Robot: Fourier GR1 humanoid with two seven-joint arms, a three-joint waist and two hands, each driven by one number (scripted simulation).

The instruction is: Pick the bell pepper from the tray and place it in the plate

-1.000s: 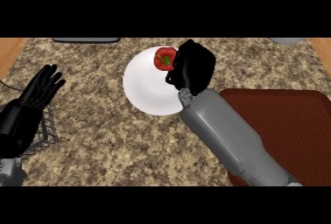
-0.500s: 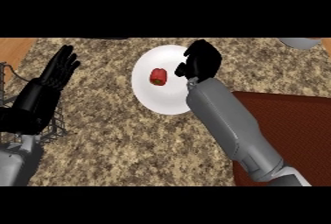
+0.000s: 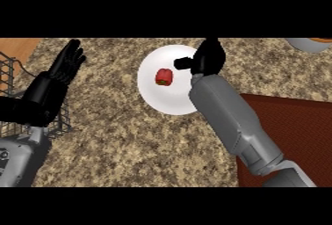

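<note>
One bell pepper (image 3: pixel 164 77), red, lies alone on the white plate (image 3: pixel 170 102) in the upper middle of the frame, a little left of the plate's centre and touching nothing else; judged from this, the placing is done. Right robot hand (image 3: pixel 206 58) sits over the plate's upper right rim, just beside the pepper but apart from it, fingers relaxed and pointing toward the top of the frame with the thumb jutting left, holding nothing; its grey forearm runs down to the lower right across the plate's edge, which looks like the posture of a hand that has let go and has only to clear off. Left robot hand (image 3: pixel 63 70), upper left of the frame, is spread flat with fingers straight up, resting, no part in the work. One dark red tray (image 3: pixel 295 123) lies at the right side, near the plate, nothing visible on the part that shows. Wire basket (image 3: pixel 16 83) at the left edge, partly hidden behind the left arm. Speckled stone bench (image 3: pixel 130 149) carries everything. Grey vessel (image 3: pixel 310 44), top right corner, mostly cut off.
</note>
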